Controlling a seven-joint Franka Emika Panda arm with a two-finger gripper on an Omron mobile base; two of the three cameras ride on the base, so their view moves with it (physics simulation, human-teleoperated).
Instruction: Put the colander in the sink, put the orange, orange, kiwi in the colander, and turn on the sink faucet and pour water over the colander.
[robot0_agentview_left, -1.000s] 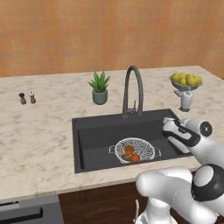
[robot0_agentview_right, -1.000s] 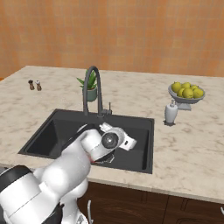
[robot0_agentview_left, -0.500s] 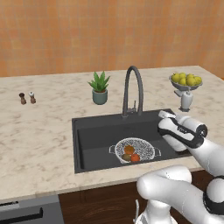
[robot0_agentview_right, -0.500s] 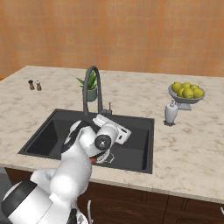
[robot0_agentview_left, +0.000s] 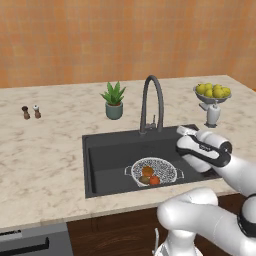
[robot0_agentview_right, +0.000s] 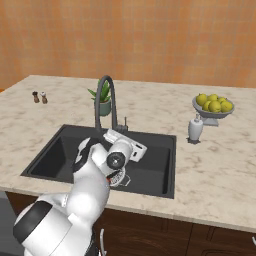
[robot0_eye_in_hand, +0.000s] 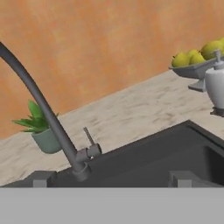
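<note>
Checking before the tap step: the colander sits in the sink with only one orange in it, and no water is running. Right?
Not quite. The left base view shows the colander in the sink holding three fruits: two oranges and the kiwi. No water runs from the faucet.

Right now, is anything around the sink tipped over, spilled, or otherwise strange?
Nothing stands out. The colander sits level in the sink with the fruit inside, the faucet is upright and dry, and the lemon bowl and plant stand upright on the counter.
</note>
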